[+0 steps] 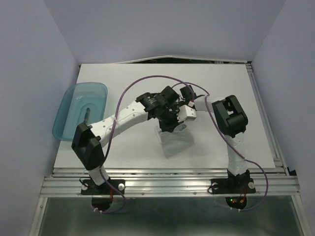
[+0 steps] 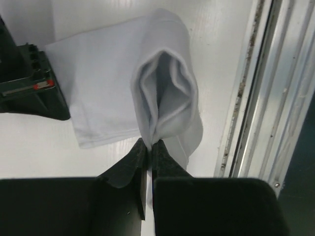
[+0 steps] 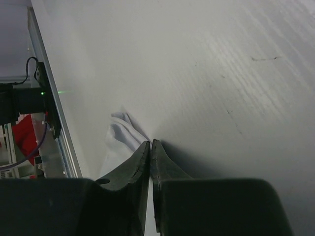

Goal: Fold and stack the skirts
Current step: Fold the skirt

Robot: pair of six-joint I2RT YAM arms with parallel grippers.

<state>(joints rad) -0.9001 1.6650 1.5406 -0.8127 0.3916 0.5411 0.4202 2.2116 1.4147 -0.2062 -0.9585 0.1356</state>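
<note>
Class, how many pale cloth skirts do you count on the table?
1: a soft white cloth skirt lies midway on the white table, pinched by the left gripper. Others may be hidden.

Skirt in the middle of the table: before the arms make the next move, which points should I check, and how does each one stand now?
1. Left gripper grips the skirt: ok, jaws shut on a pinched edge.
2. Right gripper grips cloth: cannot tell; jaws together, cloth bunched at the tips.
3. Fold lies flat: not ok; the lifted part bulges open like a pocket.
4. Skirt inside the table edges: ok.
5. Tray apart from the skirt: ok, it sits at the left edge.
6. Another skirt to stack on: cannot tell; only one shows.
</note>
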